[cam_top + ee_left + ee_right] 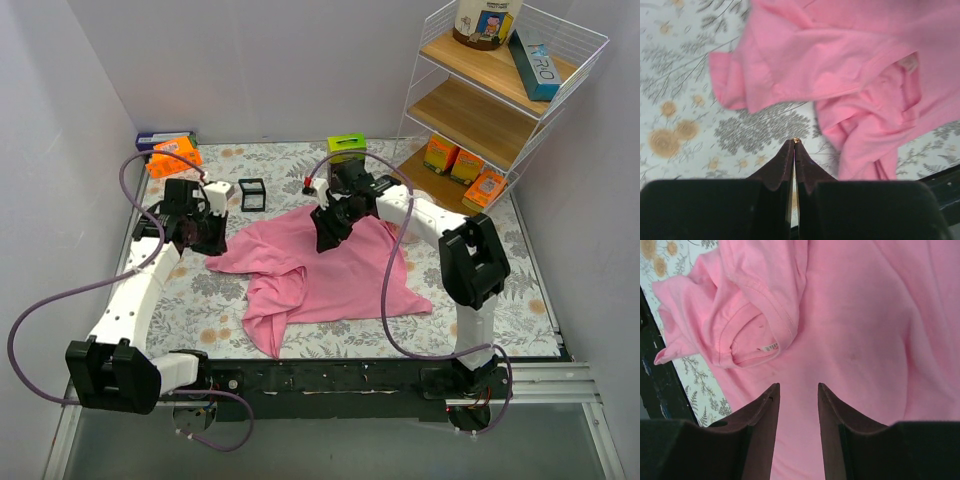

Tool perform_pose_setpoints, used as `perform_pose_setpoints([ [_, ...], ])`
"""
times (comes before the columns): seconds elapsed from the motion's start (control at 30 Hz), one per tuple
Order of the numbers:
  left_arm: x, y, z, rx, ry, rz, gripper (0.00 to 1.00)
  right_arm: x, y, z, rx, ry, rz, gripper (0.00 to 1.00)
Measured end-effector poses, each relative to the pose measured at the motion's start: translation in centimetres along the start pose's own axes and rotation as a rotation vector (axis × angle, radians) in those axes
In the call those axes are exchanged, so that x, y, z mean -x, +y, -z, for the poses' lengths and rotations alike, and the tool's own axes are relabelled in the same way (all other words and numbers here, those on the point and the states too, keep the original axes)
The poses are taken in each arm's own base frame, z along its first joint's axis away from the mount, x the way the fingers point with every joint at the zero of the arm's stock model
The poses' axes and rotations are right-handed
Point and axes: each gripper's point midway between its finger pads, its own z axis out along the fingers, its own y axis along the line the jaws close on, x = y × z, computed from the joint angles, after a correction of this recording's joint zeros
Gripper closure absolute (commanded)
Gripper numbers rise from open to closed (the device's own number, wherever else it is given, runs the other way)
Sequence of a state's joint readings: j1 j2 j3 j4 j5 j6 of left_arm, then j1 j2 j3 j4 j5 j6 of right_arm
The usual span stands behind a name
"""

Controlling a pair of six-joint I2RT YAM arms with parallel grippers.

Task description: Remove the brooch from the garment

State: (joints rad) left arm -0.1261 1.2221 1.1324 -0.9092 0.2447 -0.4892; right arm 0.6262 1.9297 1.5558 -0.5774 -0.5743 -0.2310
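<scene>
The pink garment point(320, 265) lies rumpled on the floral table cover point(190, 300). It also shows in the left wrist view point(840, 60) and the right wrist view point(865, 315), where the collar and its label point(770, 346) are visible. My left gripper point(205, 232) hovers over the cover just left of the garment's edge. Its jaws are shut, with a small gold piece, the brooch point(796, 140), pinched at the very tips of the left gripper point(795, 145). My right gripper point(328, 238) is open and empty over the garment's upper middle; it also shows in the right wrist view point(798, 387).
A small black open box point(252, 193) stands behind the left gripper. An orange box point(175, 157) and a green box point(346, 147) are at the back. A wire shelf point(500, 100) with packets stands at the back right.
</scene>
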Motion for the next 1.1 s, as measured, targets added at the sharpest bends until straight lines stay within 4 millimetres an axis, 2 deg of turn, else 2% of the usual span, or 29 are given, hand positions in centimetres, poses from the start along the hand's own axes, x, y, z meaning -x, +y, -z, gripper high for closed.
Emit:
perform_pose_setpoints([
  [0.1,-2.1,2.0,0.7,0.078,0.033,0.013,1.0,-1.4,-0.7,-2.1,0.015,0.06,-0.041,0.57],
  [0.2,-4.5,3.9,0.9,0.156,0.085,0.014,1.0,-1.4,-1.9,-3.7,0.008,0.083,-0.052,0.57],
  [0.33,-7.8,5.8,0.6,0.23,0.169,0.017,1.0,-1.1,-2.8,-4.7,0.003,0.089,-0.053,0.56],
  [0.4,-8.7,6.6,0.8,0.255,0.194,0.038,1.0,-1.1,-2.8,-5.0,0.015,0.088,-0.054,0.55],
  [0.63,-9.3,8.1,1.3,0.302,0.199,0.083,1.0,-0.7,-0.2,-5.4,0.151,0.065,-0.01,0.47],
  [0.9,-9.8,8.0,0.9,0.288,0.2,0.096,1.0,-1.3,1.4,-6.7,0.16,0.1,0.011,0.48],
  [1.0,-9.7,8.0,0.8,0.283,0.197,0.098,1.0,-1.9,1.4,-7.6,0.141,0.127,0.018,0.52],
  [1.1,-9.7,7.9,0.8,0.278,0.194,0.099,1.0,-2.4,1.2,-8.3,0.111,0.149,0.019,0.66],
])
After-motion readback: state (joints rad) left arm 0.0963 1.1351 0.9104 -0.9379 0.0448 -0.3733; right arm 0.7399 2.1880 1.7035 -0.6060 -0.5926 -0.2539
